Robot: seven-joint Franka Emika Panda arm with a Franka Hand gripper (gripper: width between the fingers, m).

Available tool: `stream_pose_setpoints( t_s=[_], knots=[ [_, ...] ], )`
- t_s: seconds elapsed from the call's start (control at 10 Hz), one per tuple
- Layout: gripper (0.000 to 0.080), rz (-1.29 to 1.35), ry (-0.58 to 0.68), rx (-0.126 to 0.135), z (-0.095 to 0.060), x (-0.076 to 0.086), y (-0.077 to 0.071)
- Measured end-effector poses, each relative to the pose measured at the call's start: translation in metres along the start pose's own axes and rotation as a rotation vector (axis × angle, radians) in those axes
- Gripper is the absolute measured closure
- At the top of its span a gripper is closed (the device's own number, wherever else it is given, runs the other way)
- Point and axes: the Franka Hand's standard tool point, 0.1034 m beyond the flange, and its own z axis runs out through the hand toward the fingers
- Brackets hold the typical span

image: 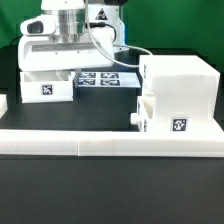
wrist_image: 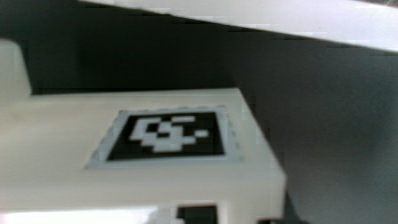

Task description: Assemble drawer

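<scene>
White housing holds one tray partway; I see my claw over the left tray, its grip hidden

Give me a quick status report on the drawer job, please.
Gripper low over left tray box, jaws hidden. Housing right, second tray box against it. Nothing blocking.
</scene>
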Motion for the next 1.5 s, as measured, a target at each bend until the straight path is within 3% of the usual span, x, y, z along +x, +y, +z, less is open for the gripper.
stream_pose_setpoints(
  t_s=[0.4,0.5,0.9,1.3,1.5],
  knots=[
    [0.0757,-0.217,-0.078,0.061,-0.034,0.051,-0.020],
    [0.0757,-0.246,-0.059,0.053,-0.031,0.051,-0.017],
    [0.0757,-0.431,-0.059,0.059,-0.030,0.048,-0.017],
    [0.0757,-0.880,-0.071,0.051,-0.038,0.089,-0.029],
    [0.0757,-1.019,-0.068,0.055,-0.037,0.086,-0.027]
  ],
)
